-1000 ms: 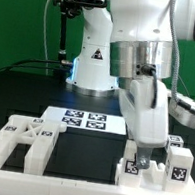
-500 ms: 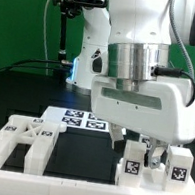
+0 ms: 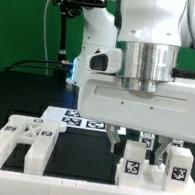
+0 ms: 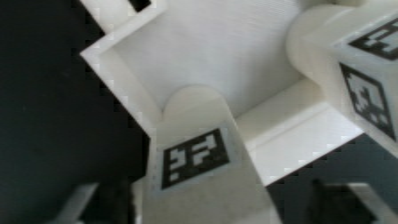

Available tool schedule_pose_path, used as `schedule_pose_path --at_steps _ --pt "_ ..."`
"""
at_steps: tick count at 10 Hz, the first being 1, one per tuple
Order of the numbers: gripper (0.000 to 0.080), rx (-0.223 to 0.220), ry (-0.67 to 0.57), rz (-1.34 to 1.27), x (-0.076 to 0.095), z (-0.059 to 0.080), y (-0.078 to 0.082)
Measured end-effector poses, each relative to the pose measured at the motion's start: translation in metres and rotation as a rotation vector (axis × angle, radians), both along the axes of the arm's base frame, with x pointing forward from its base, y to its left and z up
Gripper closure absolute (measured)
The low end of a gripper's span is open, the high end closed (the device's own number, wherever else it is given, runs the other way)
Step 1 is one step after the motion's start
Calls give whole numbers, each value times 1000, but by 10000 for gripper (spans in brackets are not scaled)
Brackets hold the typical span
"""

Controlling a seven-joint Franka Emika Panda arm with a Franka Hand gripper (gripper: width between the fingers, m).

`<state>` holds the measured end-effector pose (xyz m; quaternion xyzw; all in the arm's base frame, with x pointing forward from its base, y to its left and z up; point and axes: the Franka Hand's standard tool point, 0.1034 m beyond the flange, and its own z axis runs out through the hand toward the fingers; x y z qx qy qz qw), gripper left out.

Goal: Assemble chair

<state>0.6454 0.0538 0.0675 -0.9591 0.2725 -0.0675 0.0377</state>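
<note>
The pincer [image 3: 147, 143] hangs fingers-down over a cluster of white chair parts [image 3: 136, 164]. The cluster stands on the black tabletop [image 3: 15, 93], just off the marker board's [image 3: 82, 121] corner on the exterior view's right, on the side nearer that camera. The blocks in this cluster stand upright, long axes vertical, with their square tags facing the exterior camera. In the wrist view a round-ended leg [image 4: 199, 140] with a tag on its face rises lengthwise toward the camera between the two dark fingers [image 4: 84, 208]. A dark strip shows on each side of it, so the pincer is spread and grips nothing. Behind the leg lies a flat white slab [image 4: 196, 50], and a second tagged block [image 4: 365, 80] stands beside it. Another part, a forked frame [image 3: 18, 139], lies flat on the exterior view's left of the marker board, its two prongs pointing toward the exterior camera.
</note>
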Motion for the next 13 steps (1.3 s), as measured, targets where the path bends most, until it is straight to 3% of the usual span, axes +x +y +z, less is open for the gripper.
schedule_pose_path --at_steps 1,2,4,7,10,13 --pt "402 1 0 -8 0 0 -1" --pt "511 18 4 -113 0 0 -1" --pt "511 42 10 -274 0 0 -2" --pt "511 125 69 -814 0 0 0" --pt "511 201 110 -1183 -1 -1 -2" --pt "505 198 117 -1203 -3 -1 -3"
